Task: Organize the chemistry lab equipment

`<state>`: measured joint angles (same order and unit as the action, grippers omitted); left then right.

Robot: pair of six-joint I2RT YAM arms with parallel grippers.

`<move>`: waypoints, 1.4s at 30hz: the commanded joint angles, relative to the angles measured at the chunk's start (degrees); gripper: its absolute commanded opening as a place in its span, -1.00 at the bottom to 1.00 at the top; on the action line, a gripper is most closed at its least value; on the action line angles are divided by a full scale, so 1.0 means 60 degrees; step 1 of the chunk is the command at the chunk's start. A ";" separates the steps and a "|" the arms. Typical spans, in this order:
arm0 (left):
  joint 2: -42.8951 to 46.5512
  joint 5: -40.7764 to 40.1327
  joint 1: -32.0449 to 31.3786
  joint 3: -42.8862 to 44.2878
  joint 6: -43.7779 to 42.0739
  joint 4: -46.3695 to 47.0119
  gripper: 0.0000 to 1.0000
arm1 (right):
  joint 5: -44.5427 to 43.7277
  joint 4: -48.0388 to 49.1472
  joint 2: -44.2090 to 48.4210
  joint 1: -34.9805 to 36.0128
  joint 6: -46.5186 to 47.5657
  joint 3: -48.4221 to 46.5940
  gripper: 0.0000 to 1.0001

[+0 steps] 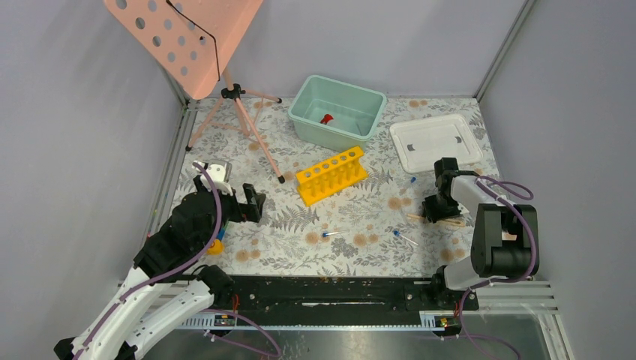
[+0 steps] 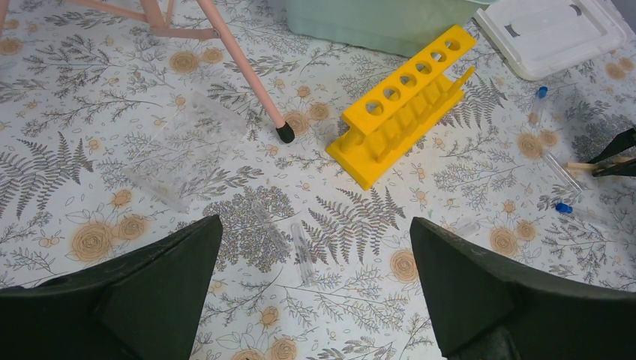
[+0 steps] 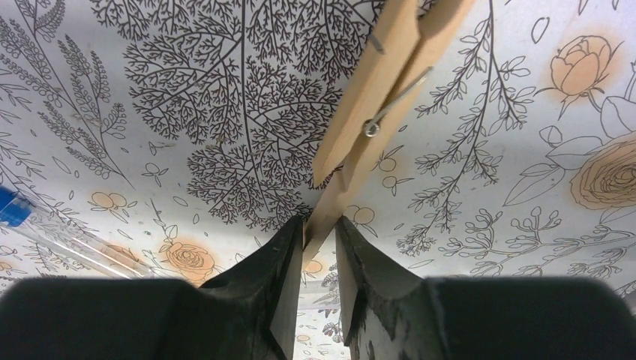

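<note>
Right gripper [image 3: 321, 238], low in its wrist view, pinches a wooden clothespin [image 3: 379, 90]; left gripper [image 2: 315, 225] gapes wide below the yellow rack [image 2: 405, 112].

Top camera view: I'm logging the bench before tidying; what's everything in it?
stand: one, pink, back left corner.
tub: one, pale green, back centre.
bottle: one, red cap showing, inside the tub.
lid: one, white, back right.
rack: one, yellow, centre.
tubes: three, clear, blue caps, loose near the rack.
clothespin: one, wooden, front right.
blocks: one stack, yellow and blue, front left, partly hidden.
left gripper: open, left of the rack.
right gripper: shut on the clothespin.
</note>
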<state>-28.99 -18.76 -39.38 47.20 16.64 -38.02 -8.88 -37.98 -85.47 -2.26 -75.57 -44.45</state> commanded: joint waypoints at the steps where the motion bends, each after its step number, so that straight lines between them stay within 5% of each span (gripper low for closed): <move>1: -0.0082 -0.0142 -0.0004 0.0008 -0.0109 0.0300 0.98 | -0.0112 -0.0050 0.0171 -0.0048 -0.0295 0.0086 -0.43; 21: -0.0046 -0.0129 -0.0003 0.0000 -0.0108 0.0295 0.98 | 0.0115 -0.0026 0.2252 -0.0048 0.0369 -0.0326 -0.83; 26: -0.0037 -0.0118 -0.0007 0.0000 -0.0108 0.0294 0.98 | 0.1670 0.2368 0.2832 -0.0033 0.1856 -0.0167 -0.85; 31: -0.0053 -0.0094 -0.0011 0.0000 -0.0108 0.0300 0.98 | 0.4994 0.6540 0.2707 0.0061 0.3065 0.0080 -0.85; 34: -0.0098 -0.0068 -0.0002 0.0012 -0.0108 0.0306 0.98 | 0.6002 0.7221 0.1876 0.0320 0.3681 -0.0862 -0.86; 42: -0.0120 -0.0050 -0.0004 0.0010 -0.0108 0.0288 0.98 | 0.6532 0.5635 -0.0757 0.2006 0.5572 -0.4883 -0.80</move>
<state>-29.43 -18.72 -39.38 47.20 16.64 -38.02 25.12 -4.38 -85.45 6.61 -48.95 -64.05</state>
